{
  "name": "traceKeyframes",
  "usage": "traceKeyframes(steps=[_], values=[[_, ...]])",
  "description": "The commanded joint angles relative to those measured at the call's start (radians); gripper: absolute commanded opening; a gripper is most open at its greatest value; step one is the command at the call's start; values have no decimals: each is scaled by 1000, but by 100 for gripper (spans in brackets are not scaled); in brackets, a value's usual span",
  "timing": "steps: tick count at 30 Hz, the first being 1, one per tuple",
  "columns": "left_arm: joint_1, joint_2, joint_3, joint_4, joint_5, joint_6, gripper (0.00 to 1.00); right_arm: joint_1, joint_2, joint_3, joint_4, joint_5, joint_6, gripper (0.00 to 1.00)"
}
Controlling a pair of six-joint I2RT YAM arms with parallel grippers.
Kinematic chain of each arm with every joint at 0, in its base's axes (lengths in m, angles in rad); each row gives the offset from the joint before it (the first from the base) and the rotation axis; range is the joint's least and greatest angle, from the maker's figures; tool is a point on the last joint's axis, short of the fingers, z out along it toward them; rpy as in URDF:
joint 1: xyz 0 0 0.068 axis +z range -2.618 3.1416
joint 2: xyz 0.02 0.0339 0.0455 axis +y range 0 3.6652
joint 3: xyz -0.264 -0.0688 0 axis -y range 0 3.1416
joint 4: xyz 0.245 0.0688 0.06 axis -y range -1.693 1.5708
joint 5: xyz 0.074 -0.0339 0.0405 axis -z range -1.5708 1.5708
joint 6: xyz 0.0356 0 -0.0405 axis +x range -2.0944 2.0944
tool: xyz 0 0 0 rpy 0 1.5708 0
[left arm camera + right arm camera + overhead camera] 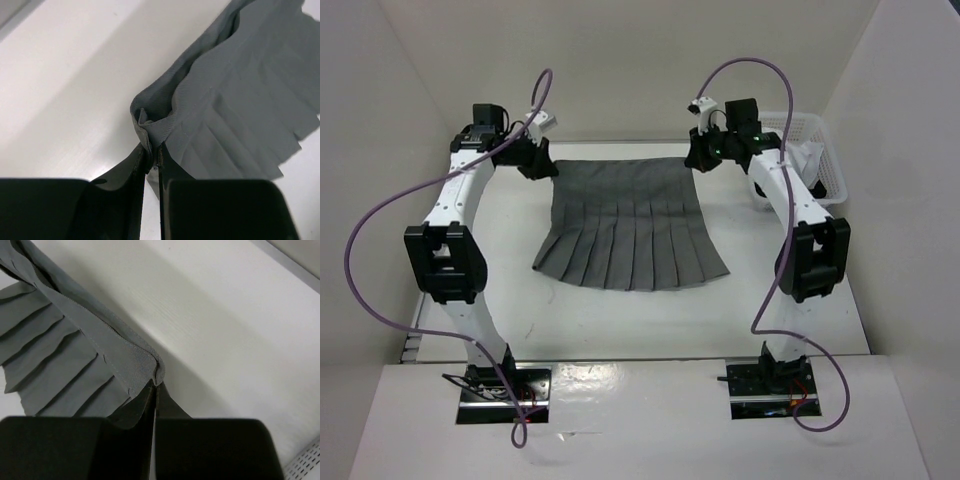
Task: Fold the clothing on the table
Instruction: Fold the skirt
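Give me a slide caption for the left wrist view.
Left fingers pinch a bunched waistband corner of the grey pleated skirt over the white table.

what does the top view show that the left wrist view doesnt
Only the top view: the whole skirt spread out with its hem toward the arm bases, both arms, the right fingers at the far right waistband corner, and a white basket beyond them.

Only the left wrist view: a close look at the left fingers pinched shut on a bunched waistband corner, with the stitching visible.

Both: the grey pleats, the white table, and the left arm's hold on that corner.
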Motion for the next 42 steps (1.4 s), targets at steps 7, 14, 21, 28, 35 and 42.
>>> traceKeyframes(steps=[7, 14, 21, 28, 35, 42], values=[[23, -169, -312, -46, 12, 191, 0, 23, -251, -305, 20, 44, -108, 0], [23, -257, -504, -66, -27, 296, 0, 41, -369, -451, -92, 13, -252, 0], [23, -275, -603, -119, -58, 368, 3, 93, -403, -548, -240, 4, -389, 0], [12, -326, -661, -109, -110, 388, 35, 206, -351, -574, -404, -16, -492, 4], [21, -401, -692, -47, -110, 340, 83, 320, -256, -574, -564, -91, -599, 21], [72, -462, -670, -27, -86, 253, 91, 451, -147, -559, -681, -113, -670, 56]])
